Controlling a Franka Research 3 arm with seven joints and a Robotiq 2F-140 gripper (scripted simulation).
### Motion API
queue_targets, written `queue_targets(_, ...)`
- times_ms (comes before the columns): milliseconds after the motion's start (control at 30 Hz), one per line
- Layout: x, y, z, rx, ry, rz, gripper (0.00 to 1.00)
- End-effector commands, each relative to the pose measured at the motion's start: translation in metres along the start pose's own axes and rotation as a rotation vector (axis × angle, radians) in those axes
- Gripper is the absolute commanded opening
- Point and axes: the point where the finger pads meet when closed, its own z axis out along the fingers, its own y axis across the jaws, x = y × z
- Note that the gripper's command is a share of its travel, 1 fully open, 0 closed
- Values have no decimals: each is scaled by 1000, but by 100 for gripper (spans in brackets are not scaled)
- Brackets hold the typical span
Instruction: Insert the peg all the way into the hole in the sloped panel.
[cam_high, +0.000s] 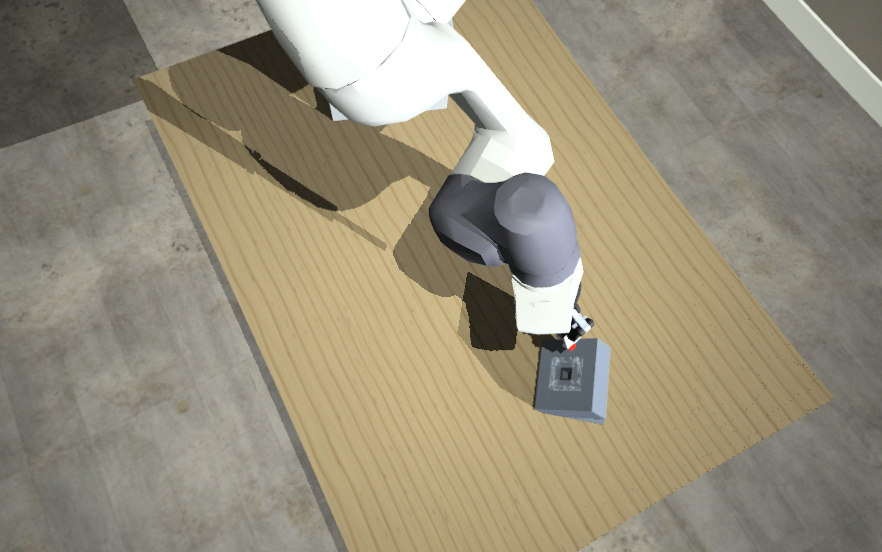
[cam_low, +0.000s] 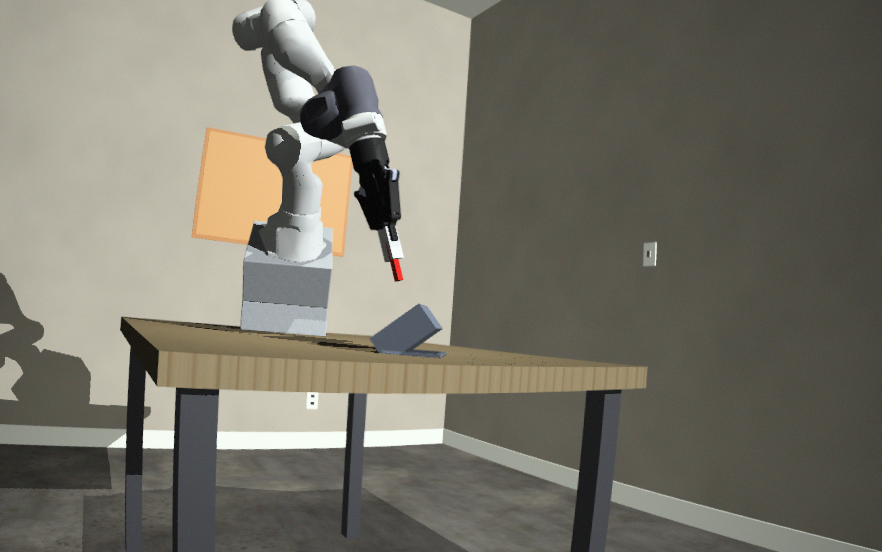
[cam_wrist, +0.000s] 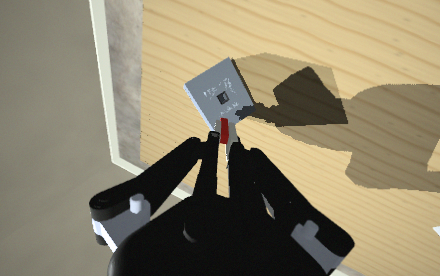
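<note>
My gripper (cam_low: 390, 237) is shut on the peg (cam_low: 394, 260), a thin white bar with a red tip (cam_low: 398, 270) that points down and is tilted. It hangs in the air well above the table, over the upper edge of the grey sloped panel (cam_low: 407, 331). In the top view the red tip (cam_high: 571, 346) shows just at the panel's (cam_high: 573, 379) far edge, short of the small dark square hole (cam_high: 565, 372). In the wrist view the black fingers clamp the peg (cam_wrist: 225, 131), and the panel (cam_wrist: 220, 96) with its hole (cam_wrist: 223, 97) lies beyond the tip.
The panel stands on a wooden table (cam_high: 416, 312) about midway from left to right. The robot's grey base block (cam_low: 286, 286) stands at the table's back. The arm's shadow (cam_high: 487, 318) falls beside the panel. The table's edge (cam_wrist: 105, 100) runs close to the panel in the wrist view.
</note>
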Motion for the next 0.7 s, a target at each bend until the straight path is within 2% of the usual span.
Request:
queue_targets(0,3,-3,-3,16,-15,31,0)
queue_targets(667,22,-4,-9,55,-64,176,0)
